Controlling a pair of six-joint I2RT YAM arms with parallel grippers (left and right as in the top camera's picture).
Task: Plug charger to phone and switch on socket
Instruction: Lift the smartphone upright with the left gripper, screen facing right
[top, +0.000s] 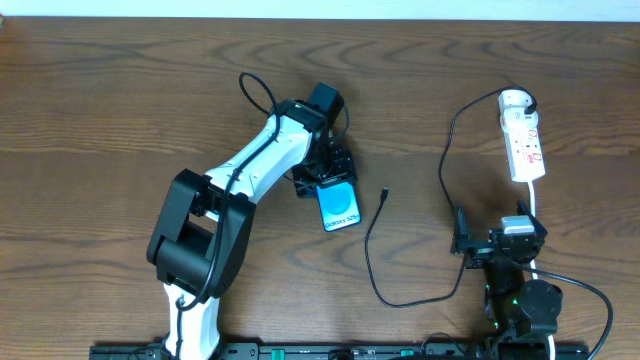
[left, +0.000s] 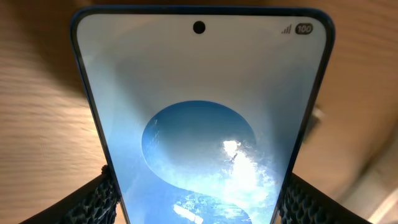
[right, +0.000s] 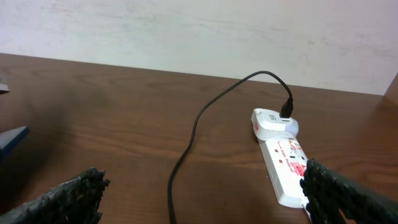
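Left tool (top: 333, 178) clenching phone (top: 340, 208) by long edges, leaving port end free for plugging. Right tool (top: 498, 241) gaping released, hovering by charger (top: 385, 194); socket (top: 524, 145) lying beyond.

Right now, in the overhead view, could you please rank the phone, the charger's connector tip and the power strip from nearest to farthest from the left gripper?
1. The phone: between the fingers of the left gripper, mid-table.
2. The charger's connector tip: lying just right of the phone.
3. The power strip: far right, towards the table's back.
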